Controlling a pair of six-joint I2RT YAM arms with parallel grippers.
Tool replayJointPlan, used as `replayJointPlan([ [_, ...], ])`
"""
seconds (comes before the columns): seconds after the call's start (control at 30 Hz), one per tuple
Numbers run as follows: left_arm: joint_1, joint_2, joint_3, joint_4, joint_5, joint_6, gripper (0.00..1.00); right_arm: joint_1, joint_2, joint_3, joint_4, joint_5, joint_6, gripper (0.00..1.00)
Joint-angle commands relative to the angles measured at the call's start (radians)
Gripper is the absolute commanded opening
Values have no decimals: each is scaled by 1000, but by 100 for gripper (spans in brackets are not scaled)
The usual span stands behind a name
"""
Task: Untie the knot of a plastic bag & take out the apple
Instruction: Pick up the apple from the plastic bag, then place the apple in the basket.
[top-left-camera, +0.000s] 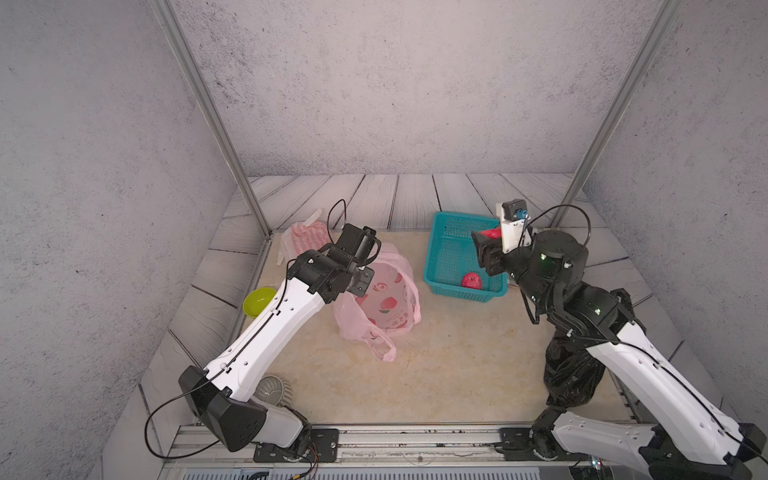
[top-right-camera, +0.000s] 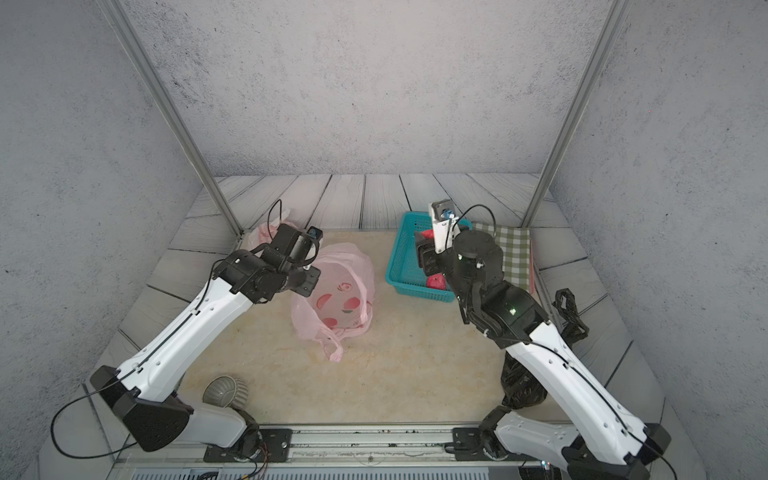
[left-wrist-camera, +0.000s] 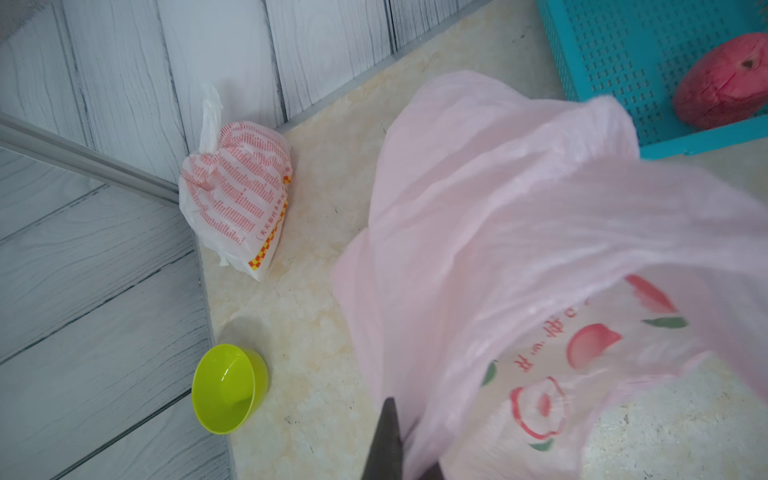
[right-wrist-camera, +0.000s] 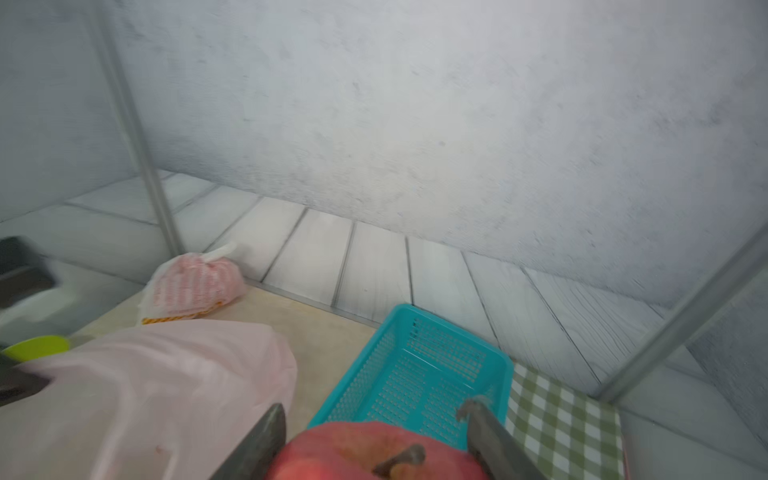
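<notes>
The pink plastic bag (top-left-camera: 388, 301) (top-right-camera: 345, 291) printed with peaches stands left of centre. My left gripper (top-left-camera: 360, 283) (left-wrist-camera: 401, 436) is shut on its upper edge and holds the film up. No knot shows on the bag, and a handle loop (top-left-camera: 382, 347) trails loose at the front. My right gripper (top-left-camera: 486, 243) (right-wrist-camera: 372, 409) hangs over the teal basket (top-left-camera: 432, 257) (right-wrist-camera: 357, 390), shut on a red apple (top-left-camera: 493, 233) (right-wrist-camera: 374, 453) with its stem in sight. A second red apple (top-left-camera: 471, 281) (left-wrist-camera: 723, 79) lies in the basket.
A tied white-and-red printed bag (top-left-camera: 307, 237) (left-wrist-camera: 237, 195) sits at the far left by the frame post. A lime-green bowl (top-left-camera: 258, 300) and a grey ribbed cup (top-left-camera: 272, 390) stand along the left edge. A black plastic bag (top-left-camera: 573, 374) and a green checked cloth (top-right-camera: 515, 253) lie on the right.
</notes>
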Motion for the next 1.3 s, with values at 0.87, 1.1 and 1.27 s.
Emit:
replayJointPlan([
  [0.87, 4, -140, -286, 196, 199, 31, 0, -377, 1033, 463, -223, -141, 286, 66],
  [1.1, 4, -143, -290, 192, 187, 34, 0, -376, 1132, 533, -277, -95, 281, 77],
  [1.27, 3, -131, -285, 187, 183, 36, 0, -377, 1135, 522, -276, -91, 267, 83],
])
